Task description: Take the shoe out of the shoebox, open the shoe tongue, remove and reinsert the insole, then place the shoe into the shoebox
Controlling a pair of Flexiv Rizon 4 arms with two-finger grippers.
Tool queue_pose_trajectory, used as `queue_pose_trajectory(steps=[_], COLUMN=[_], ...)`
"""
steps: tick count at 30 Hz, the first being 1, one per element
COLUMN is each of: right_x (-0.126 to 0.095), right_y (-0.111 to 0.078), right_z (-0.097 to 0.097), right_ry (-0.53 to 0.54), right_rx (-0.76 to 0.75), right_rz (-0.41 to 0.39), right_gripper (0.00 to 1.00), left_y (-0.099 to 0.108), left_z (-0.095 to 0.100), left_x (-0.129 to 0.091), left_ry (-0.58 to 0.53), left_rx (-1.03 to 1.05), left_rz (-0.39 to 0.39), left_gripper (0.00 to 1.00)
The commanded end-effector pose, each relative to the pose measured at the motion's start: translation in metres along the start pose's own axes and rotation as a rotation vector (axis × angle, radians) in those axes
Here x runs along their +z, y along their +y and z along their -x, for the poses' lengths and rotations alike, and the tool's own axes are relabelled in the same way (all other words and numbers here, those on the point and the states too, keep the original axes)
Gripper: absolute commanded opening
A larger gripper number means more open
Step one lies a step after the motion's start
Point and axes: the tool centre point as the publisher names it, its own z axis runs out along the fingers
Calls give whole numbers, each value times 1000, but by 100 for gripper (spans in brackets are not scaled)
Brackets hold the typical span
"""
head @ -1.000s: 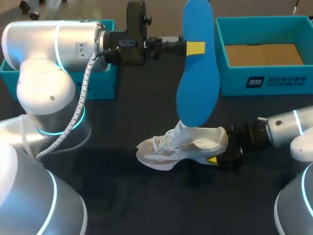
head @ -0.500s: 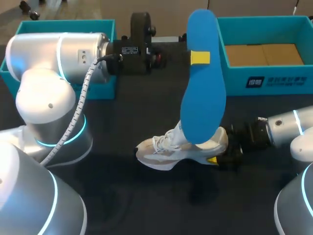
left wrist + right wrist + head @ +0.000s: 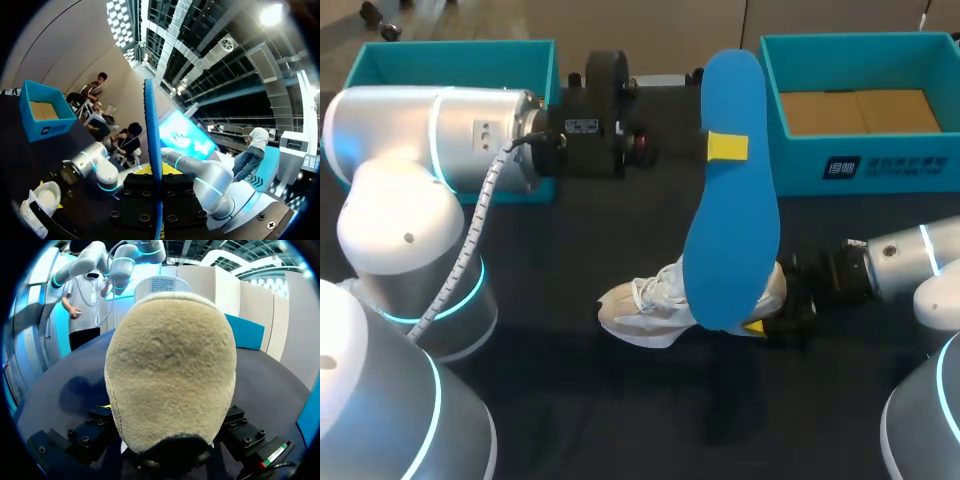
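A white shoe (image 3: 642, 308) lies on the dark table with its toe pointing left. My right gripper (image 3: 767, 322) comes in from the right and is shut on the shoe's heel; in the right wrist view the tan heel (image 3: 170, 370) fills the space between its fingers. My left gripper (image 3: 726, 148) is shut on a blue insole (image 3: 732, 230), which hangs upright over the shoe with its lower end covering the shoe's opening. In the left wrist view the insole (image 3: 153, 150) is edge-on between the fingers, with the shoe (image 3: 39, 206) below and off to the side.
The teal shoebox (image 3: 880, 165), open with a brown cardboard floor, stands at the back right. A second teal box (image 3: 450, 55) sits at the back left behind my left arm. Bare dark table lies in front of the shoe.
My left gripper has moved the insole toward the front of the table and shifted it slightly right, so its lower end now hides the shoe's opening. The right gripper and the shoe have not moved.
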Motion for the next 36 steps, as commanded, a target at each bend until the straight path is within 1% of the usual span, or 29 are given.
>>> queue_pose_trajectory(steps=[1, 3, 9, 15, 18, 20, 36], right_x=[1, 1, 1, 1, 1, 1, 1], right_y=[0, 0, 0, 0, 0, 0, 0], right_z=[0, 0, 0, 0, 0, 0, 0], right_ry=[-1, -1, -1, -1, -1, -1, -1], right_rx=[0, 0, 0, 0, 0, 0, 0], right_rz=[-4, -4, -4, -4, -4, -4, -4], right_gripper=[0, 0, 0, 0, 0, 0, 0], left_y=[10, 10, 12, 10, 10, 10, 10], left_z=[-8, -12, -30, -37, -37, -35, -35], left_x=[-3, -1, 4, 6, 7, 8, 8], left_ry=[-16, -19, 1, 8, 21, 4, 4], left_rx=[-2, -6, -23, -25, -34, -25, -25], left_rz=[-12, -9, 3, -8, -5, -19, -19], left_gripper=[0, 0, 0, 0, 0, 0, 0])
